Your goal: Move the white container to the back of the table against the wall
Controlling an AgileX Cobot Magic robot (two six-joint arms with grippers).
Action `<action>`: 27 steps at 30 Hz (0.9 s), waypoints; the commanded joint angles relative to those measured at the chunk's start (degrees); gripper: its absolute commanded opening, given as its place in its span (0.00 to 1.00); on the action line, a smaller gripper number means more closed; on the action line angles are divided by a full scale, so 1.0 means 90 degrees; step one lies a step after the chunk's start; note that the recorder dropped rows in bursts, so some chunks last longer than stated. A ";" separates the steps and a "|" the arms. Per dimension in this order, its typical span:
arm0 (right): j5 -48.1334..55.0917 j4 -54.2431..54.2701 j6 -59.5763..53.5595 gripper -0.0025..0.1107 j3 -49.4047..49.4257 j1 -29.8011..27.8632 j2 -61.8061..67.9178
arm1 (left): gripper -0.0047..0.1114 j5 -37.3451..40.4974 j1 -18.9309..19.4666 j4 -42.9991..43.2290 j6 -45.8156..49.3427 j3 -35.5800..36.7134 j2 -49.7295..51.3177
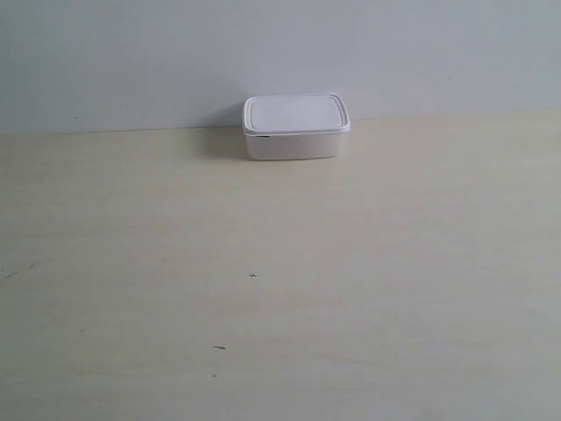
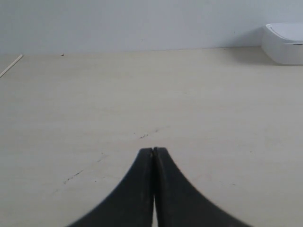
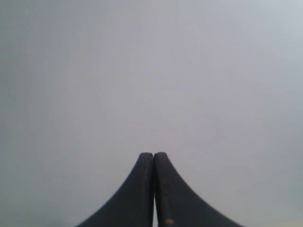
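Note:
The white container [image 1: 295, 128] with its lid on stands at the back of the beige table [image 1: 280, 289], right at the foot of the grey-white wall [image 1: 280, 53]. Part of the container [image 2: 286, 43] also shows in the left wrist view, far from my left gripper [image 2: 153, 150], which is shut on nothing low over the table [image 2: 142, 94]. My right gripper [image 3: 154, 154] is shut too, empty, with only the plain wall [image 3: 151, 71] in front of it. Neither arm appears in the exterior view.
A thin pale stick [image 2: 10, 65] lies near the table's edge in the left wrist view. A few tiny dark specks [image 1: 252, 276] mark the tabletop.

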 commanded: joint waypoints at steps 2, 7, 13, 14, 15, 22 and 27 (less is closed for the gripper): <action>0.1189 0.0230 -0.0429 0.02 0.0029 -0.0032 -0.0029 | 0.04 -0.0024 0.0007 0.0014 0.0020 -0.0001 -0.0034; 0.2345 0.1259 -0.0928 0.02 0.0029 -0.0032 -0.0029 | 0.04 -0.0012 0.0007 0.0014 0.0019 -0.0001 -0.0034; 0.3578 0.3182 -0.3471 0.02 0.0029 -0.0032 -0.0029 | 0.04 -0.0012 0.0007 0.0014 0.0019 -0.0001 -0.0034; 0.3795 0.3330 -0.3795 0.02 0.0029 -0.0032 -0.0029 | 0.04 -0.0012 0.0007 0.0014 0.0019 -0.0001 -0.0034; 0.3911 0.3431 -0.3949 0.02 0.0029 -0.0032 -0.0029 | 0.04 -0.0012 0.0007 0.0014 0.0019 -0.0001 -0.0034; 0.3924 0.3486 -0.4223 0.02 0.0029 -0.0032 -0.0029 | 0.04 -0.0012 0.0007 0.0014 0.0019 -0.0001 -0.0034; 0.3924 0.3486 -0.4223 0.02 0.0029 -0.0032 -0.0029 | 0.04 -0.0012 0.0007 0.0014 0.0019 -0.0001 -0.0034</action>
